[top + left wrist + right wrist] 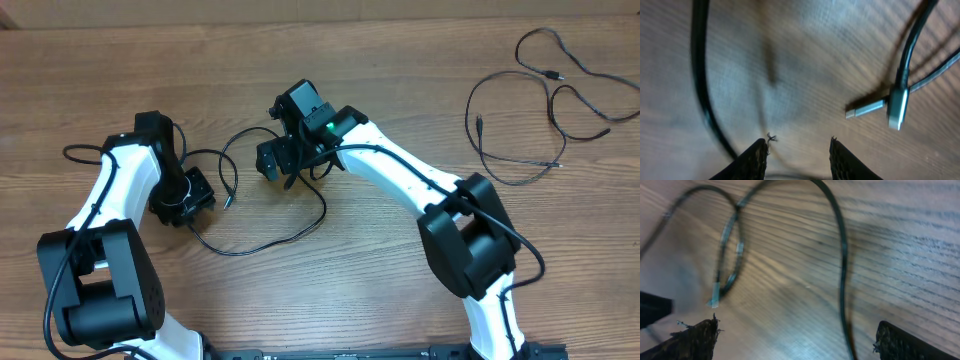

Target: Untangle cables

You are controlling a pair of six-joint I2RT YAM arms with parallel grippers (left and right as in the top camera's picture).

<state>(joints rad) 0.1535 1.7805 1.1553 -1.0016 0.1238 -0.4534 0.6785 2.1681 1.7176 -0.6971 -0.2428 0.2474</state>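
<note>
Cables (pixel 250 252) lie on the wooden table (pixel 400 60) in two lots. One black loop runs beneath the right gripper (pixel 797 335), passing between its widely spread jaws, and a second bunch (pixel 519 183) lies well off to that gripper's right. Near its left, the left gripper (pixel 797 152) stands partly open, holding nothing. Between the two grippers lie two silver plug tips (pixel 897 105), side by side.

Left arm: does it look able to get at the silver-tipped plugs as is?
Likely yes. The silver-tipped plugs lie on the table just ahead-right of the left gripper, jaws apart and empty; nothing lies between.
</note>
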